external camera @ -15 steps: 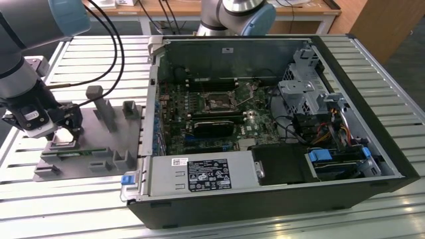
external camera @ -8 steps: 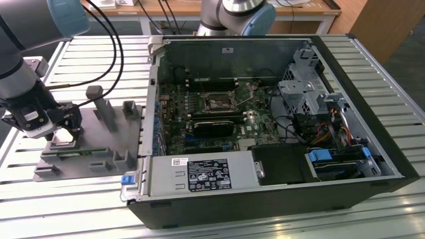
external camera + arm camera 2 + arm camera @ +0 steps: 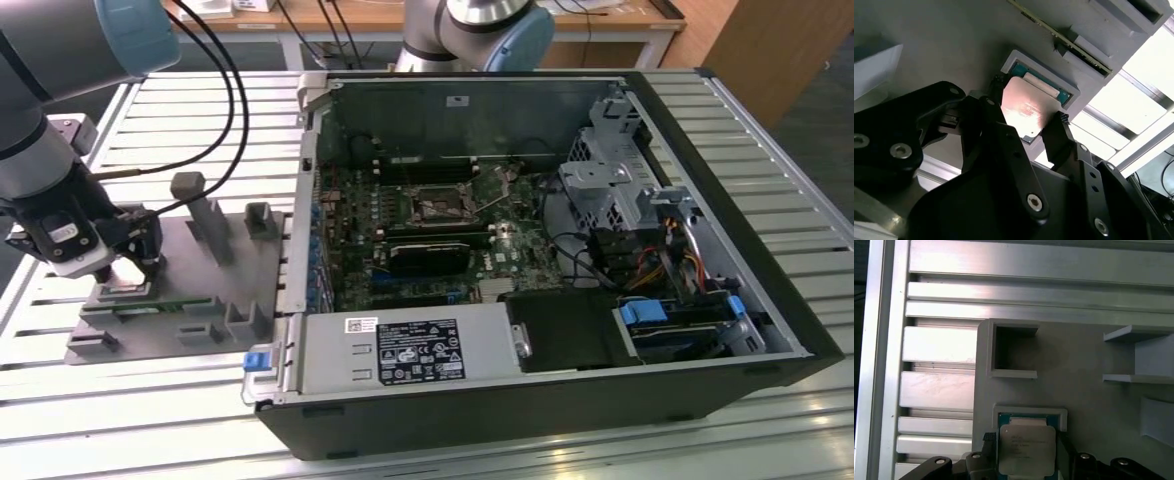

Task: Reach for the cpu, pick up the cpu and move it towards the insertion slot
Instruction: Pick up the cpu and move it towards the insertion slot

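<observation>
So the pincer (image 3: 130, 280) is right down on the grey tray (image 3: 194, 285) at the exterior view's left, sitting on the slatted metal worktop (image 3: 134, 420). In both wrist views it's closed onto the cpu (image 3: 1026, 449), with one black finger (image 3: 988, 107) against one edge and the other on the opposite edge, so the shiny silver top shows between them. The cpu is still at its little raised square holder (image 3: 1029, 411) on the tray, with a strip of greenish lining showing along one side (can't tell if the chip has actually come off the seat or is just resting there). Just beside that holder in the first wrist view is another square pocket (image 3: 1011, 373), plus a couple of grey ledges further along. The insertion slot (image 3: 434, 207) is well apart from all this — it's on the board inside the open computer case (image 3: 400, 420) in the middle of the exterior view, silvery frame around a dark centre, with a long black card just below it. Black cables loop down from the arm toward the tray.
</observation>
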You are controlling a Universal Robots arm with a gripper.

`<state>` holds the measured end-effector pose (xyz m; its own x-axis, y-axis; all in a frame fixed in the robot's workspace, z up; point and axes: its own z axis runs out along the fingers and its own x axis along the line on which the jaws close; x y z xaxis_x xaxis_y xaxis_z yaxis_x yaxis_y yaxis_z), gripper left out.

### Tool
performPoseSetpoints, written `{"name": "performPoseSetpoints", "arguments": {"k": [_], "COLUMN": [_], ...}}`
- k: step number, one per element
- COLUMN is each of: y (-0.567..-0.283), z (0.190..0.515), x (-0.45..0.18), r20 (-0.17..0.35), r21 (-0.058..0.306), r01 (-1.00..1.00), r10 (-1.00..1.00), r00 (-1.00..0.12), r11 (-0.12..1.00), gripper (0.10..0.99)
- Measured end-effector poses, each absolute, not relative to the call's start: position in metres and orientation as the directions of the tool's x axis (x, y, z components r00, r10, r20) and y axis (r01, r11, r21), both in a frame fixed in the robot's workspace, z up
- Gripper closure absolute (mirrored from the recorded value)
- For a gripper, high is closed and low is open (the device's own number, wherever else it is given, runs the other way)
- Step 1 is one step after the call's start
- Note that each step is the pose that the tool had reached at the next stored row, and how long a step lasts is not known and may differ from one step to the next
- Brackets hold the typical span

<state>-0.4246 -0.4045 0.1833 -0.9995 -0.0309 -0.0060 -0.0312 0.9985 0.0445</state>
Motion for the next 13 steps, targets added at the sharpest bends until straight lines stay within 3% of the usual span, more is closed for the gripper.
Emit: {"name": "performPoseSetpoints", "arguments": {"k": [1, 2, 13], "y": [-0.4045, -0.4045, -0.4045], "z": [0.1833, 0.1833, 0.1929], "x": [-0.4246, -0.4245, -0.4245], "r20": [-0.006, -0.006, -0.006], "r21": [0.045, 0.045, 0.045], "r01": [-0.031, -0.031, -0.031], "r10": [-0.031, -0.031, -0.031], "r00": [-1.0, -1.0, -1.0], "r11": [0.999, 0.999, 0.999], "gripper": [0.467, 0.533, 0.545]}}
